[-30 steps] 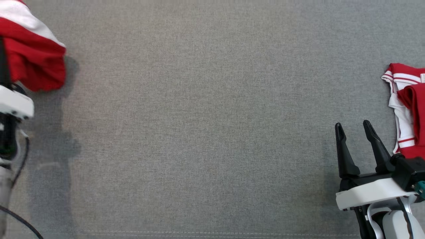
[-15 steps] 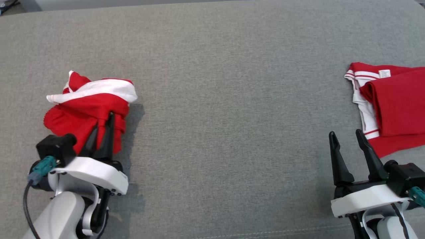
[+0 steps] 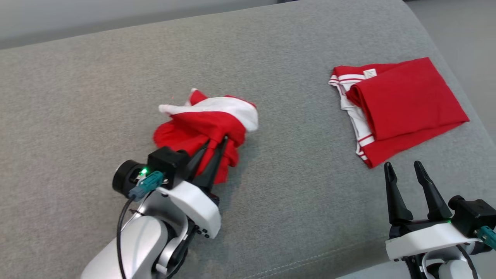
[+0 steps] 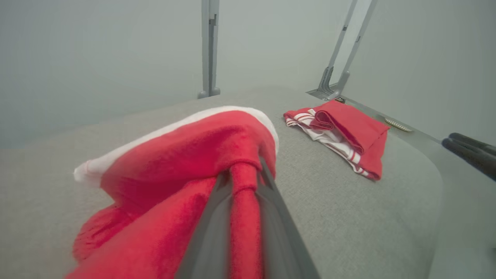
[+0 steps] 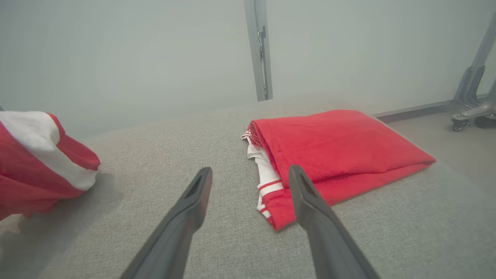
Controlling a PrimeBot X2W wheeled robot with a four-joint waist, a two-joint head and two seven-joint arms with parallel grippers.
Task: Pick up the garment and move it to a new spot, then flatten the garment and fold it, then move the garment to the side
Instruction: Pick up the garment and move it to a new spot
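The left tool (image 3: pixel 217 140) is narrow, its two dark fingers pinched on a rolled fold of the garment (image 3: pixel 201 124). From the left wrist, that red fold runs straight up between the fingers and the rest of the cloth bunches beyond the tips. The garment is a crumpled red heap with a broad white band across its far side. It is held up over the grey fabric table (image 3: pixel 77 97) somewhat left of the middle, and its lower part hangs down under and beside the tool's fingers.

The right tool (image 3: pixel 403 164) is wide, with nothing between its fingers. It hovers at the near right edge of the table, fingers pointing to the far side.

A folded garment (image 3: pixel 403 100), red with white striped trim and a small white label, lies flat at the far right, near the rounded corner of the table. It is well apart from the crumpled one. Its near corner lies just beyond the right tool's fingertips, apart from them.

A pale wall (image 5: pixel 135 58) and a grey upright post (image 5: pixel 259 50) stand beyond the far edge.
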